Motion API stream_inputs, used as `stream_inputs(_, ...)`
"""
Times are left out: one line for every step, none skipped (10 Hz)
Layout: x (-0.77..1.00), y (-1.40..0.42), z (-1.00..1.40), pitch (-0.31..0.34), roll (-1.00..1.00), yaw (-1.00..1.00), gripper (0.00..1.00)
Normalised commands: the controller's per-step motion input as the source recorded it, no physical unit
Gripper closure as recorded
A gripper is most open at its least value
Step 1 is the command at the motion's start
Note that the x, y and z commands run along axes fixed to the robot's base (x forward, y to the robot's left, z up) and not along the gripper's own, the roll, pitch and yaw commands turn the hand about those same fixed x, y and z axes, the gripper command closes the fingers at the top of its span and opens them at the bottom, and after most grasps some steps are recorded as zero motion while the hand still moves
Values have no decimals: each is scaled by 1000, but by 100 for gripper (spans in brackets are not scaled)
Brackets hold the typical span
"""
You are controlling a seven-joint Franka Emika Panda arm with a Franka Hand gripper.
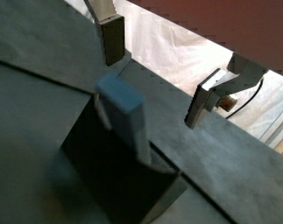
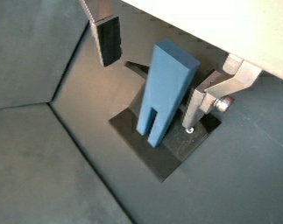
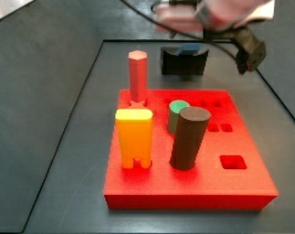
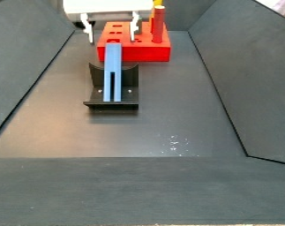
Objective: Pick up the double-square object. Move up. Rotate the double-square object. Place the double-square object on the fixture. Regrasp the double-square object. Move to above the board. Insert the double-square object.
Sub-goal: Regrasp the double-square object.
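The double-square object (image 4: 113,72) is a slim blue-grey bar resting on the black fixture (image 4: 131,92), free of the fingers. In both wrist views the bar (image 2: 167,83) (image 1: 123,109) leans up out of the fixture (image 2: 167,150) (image 1: 109,171), its slotted end down. My gripper (image 4: 111,41) (image 2: 150,94) (image 1: 153,90) is open, above the bar's upper end, a finger on each side with a gap between the pads and the bar. The red board (image 4: 142,50) (image 3: 186,187) lies just beyond the fixture (image 3: 184,60). In that side view the bar is visible.
On the board stand a red hexagonal peg (image 3: 137,78), an orange notched block (image 3: 133,137) and a dark brown cylinder (image 3: 189,137). Sloping dark walls (image 4: 39,79) close in the floor on both sides.
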Motion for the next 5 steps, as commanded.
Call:
stream_inputs(103, 2, -808, 0, 59, -23, 0)
stream_inputs(101, -2, -708, 12, 57, -17, 0)
stream_inputs(93, -5, -513, 33, 64, 1, 0)
stream_inputs(87, -9, -330, 40, 64, 20, 0)
stream_inputs(88, -10, -194, 39, 62, 36, 0)
